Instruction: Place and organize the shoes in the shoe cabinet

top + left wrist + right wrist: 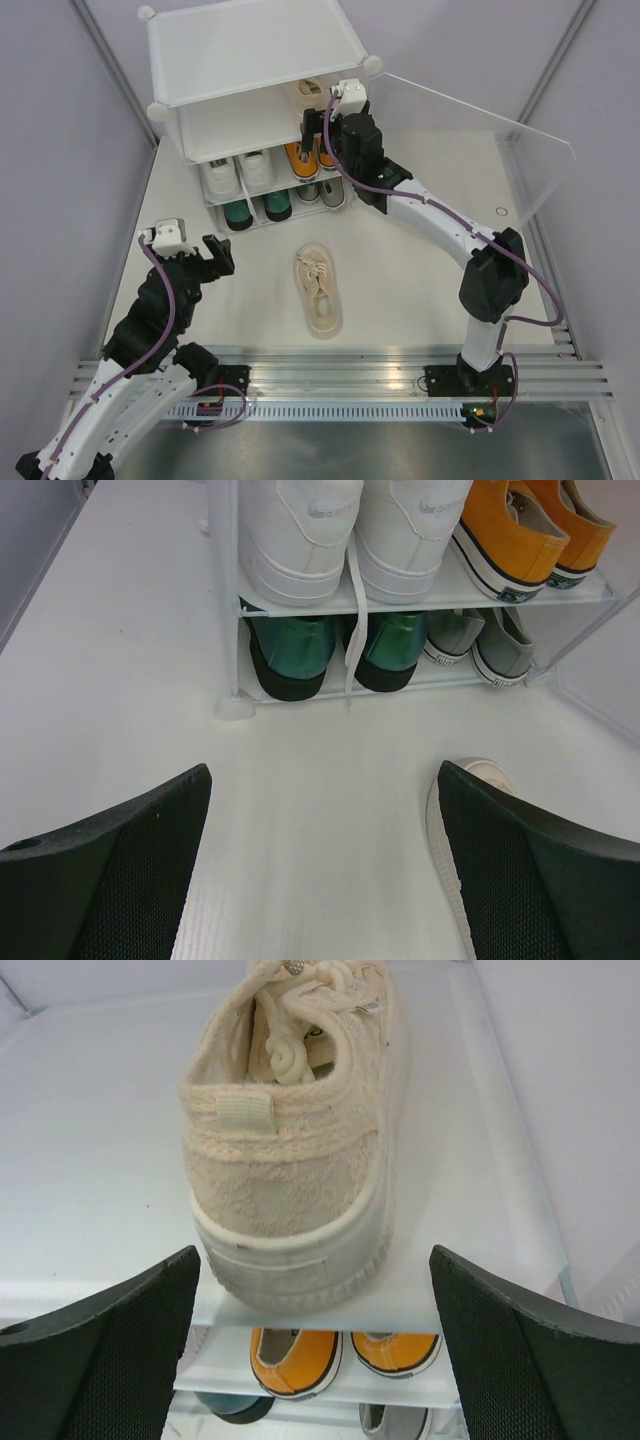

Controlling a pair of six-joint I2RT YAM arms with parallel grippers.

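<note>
Gaping wide, left jaws hold nothing — right jaws, equally wide, face the beige shoe (290, 1150).

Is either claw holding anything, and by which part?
Nothing is held. The right claw stands open behind the beige sneaker, clear of its heel; the left claw is open too.

Beige shoe (290, 1160) on the top shelf: coarse, nubbly cloth upper with a woven heel tab, over a matt, scuffed rubbery sole. The orange shoes (510, 535) are plain matt canvas, the white shoes (300, 530) smooth with a soft leathery sheen, the green shoes (290, 645) glossy and metallic-looking at the heel. Shoe cabinet (250, 60) smooth translucent white plastic, satin finish, its door panel (500, 140) clear and glossy; table (300, 830) smooth matt white; pads (120, 880) of the left gripper (325, 780) black, matt, fine mesh grain; rail (350, 372) ribbed bare metal, dull shine.
</note>
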